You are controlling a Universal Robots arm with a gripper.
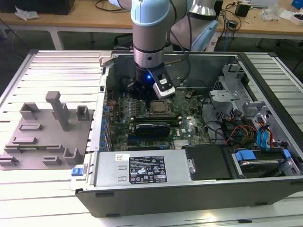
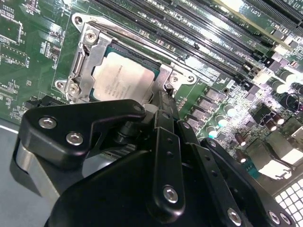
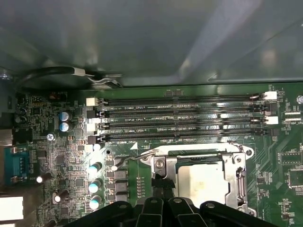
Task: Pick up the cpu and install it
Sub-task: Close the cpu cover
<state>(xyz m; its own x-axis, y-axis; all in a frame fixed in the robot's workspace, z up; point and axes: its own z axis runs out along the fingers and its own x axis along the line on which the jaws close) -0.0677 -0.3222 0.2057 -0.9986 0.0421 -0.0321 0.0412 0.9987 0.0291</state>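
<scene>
The arm (image 1: 150,33) reaches into the open computer case (image 1: 199,191), its gripper (image 1: 144,90) near the cpu (image 1: 159,107) in its motherboard socket; grey fixture blocks (image 1: 47,135) sit well apart.

socket frame (image 3: 236,175) around cpu (image 3: 204,182), memory slots (image 3: 180,118) just beside, graphics card (image 1: 151,128) near

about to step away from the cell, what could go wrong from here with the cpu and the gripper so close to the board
1. The cpu lies inside the socket's metal frame with the gripper right at its edge. If it sits slightly tilted, a downward push might bend contacts.
2. The memory slots and capacitors stand close beside the socket, so a sideways move could knock the gripper's bulky body into them.
</scene>
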